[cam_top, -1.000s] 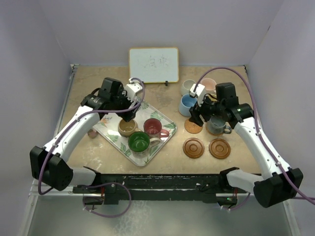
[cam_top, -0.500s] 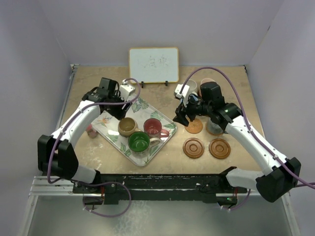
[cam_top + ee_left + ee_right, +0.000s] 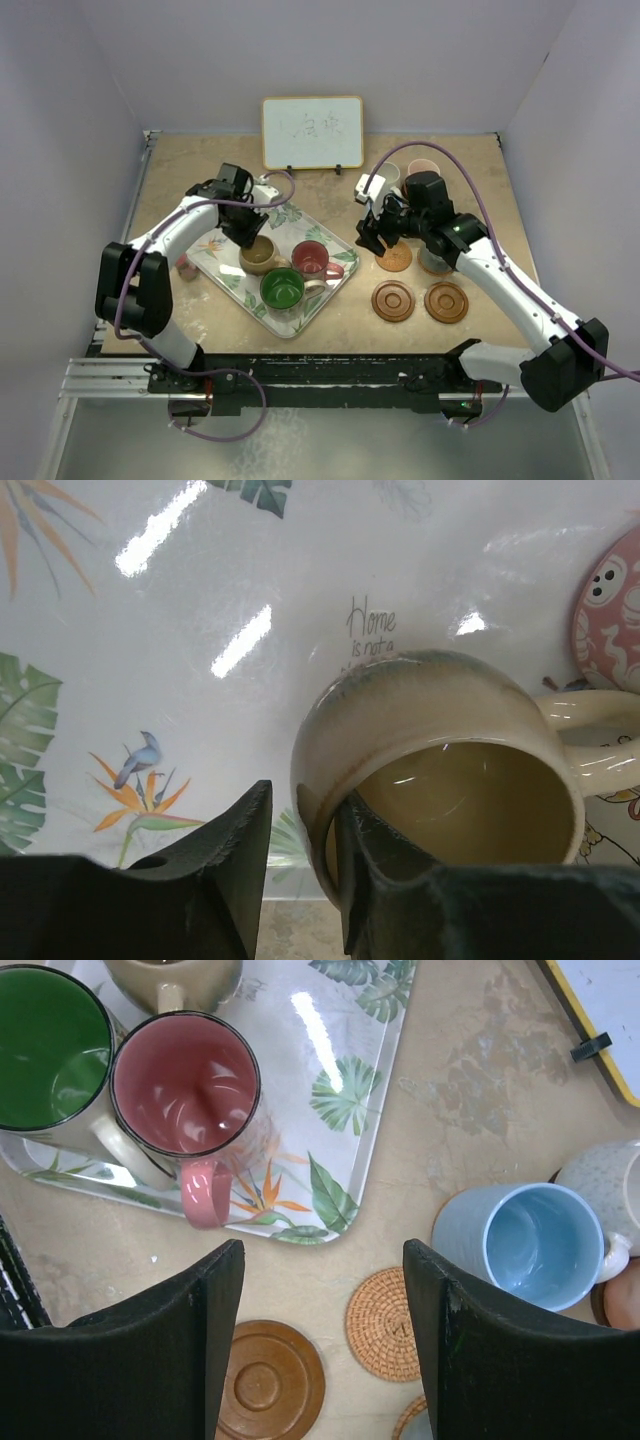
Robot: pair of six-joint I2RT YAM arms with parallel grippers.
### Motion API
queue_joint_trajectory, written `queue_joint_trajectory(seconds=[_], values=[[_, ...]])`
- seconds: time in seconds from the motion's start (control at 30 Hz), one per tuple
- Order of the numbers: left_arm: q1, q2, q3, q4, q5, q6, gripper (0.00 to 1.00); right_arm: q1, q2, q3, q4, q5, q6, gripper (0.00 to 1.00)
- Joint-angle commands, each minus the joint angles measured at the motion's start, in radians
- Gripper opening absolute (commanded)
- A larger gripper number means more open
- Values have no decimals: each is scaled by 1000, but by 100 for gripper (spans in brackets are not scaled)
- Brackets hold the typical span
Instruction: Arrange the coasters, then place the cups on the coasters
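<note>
A tan cup (image 3: 260, 258) (image 3: 450, 780), a red cup (image 3: 312, 258) (image 3: 185, 1085) and a green cup (image 3: 282, 288) (image 3: 50, 1045) stand on the leaf-patterned tray (image 3: 325, 235). My left gripper (image 3: 250, 238) (image 3: 303, 815) straddles the tan cup's rim, one finger inside and one outside. A thin gap shows at the outer finger. My right gripper (image 3: 368, 238) (image 3: 320, 1260) hangs open over bare table between the tray and a woven coaster (image 3: 394, 257) (image 3: 385, 1322). Two wooden coasters (image 3: 393, 300) (image 3: 446, 302) lie nearer me. A light blue cup (image 3: 535, 1245) stands to the right.
A whiteboard (image 3: 312, 131) stands at the back. An off-white cup (image 3: 385, 175) and a pink cup (image 3: 425, 168) sit back right. A dark grey cup (image 3: 437, 262) is partly hidden under the right arm. A small pink thing (image 3: 187, 268) lies left of the tray.
My left gripper came down onto the tan cup's rim and its jaws narrowed. My right gripper swung left, away from the grey cup, toward the tray's corner.
</note>
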Motion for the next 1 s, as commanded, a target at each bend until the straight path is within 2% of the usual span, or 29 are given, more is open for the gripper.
queue_joint_trajectory(seconds=[0.0, 0.1, 0.3, 0.53, 0.77, 0.97], values=[[-3, 11, -4, 20, 20, 20, 24, 4, -30, 2, 27, 39, -22, 66], [-4, 2, -8, 23, 17, 28, 15, 2, -33, 6, 18, 61, -31, 66], [-4, -42, 23, 31, -69, 81, 3, 0, -63, 10, 4, 88, -38, 66], [-2, -100, 142, -1, -163, 132, 3, -37, -103, 5, -7, 126, -31, 66], [-4, -146, 250, 10, -240, 160, 3, -159, -143, 21, -2, 148, 34, 68], [-41, -149, 393, 34, -126, 95, 3, -273, -183, 20, 21, 239, 143, 73]])
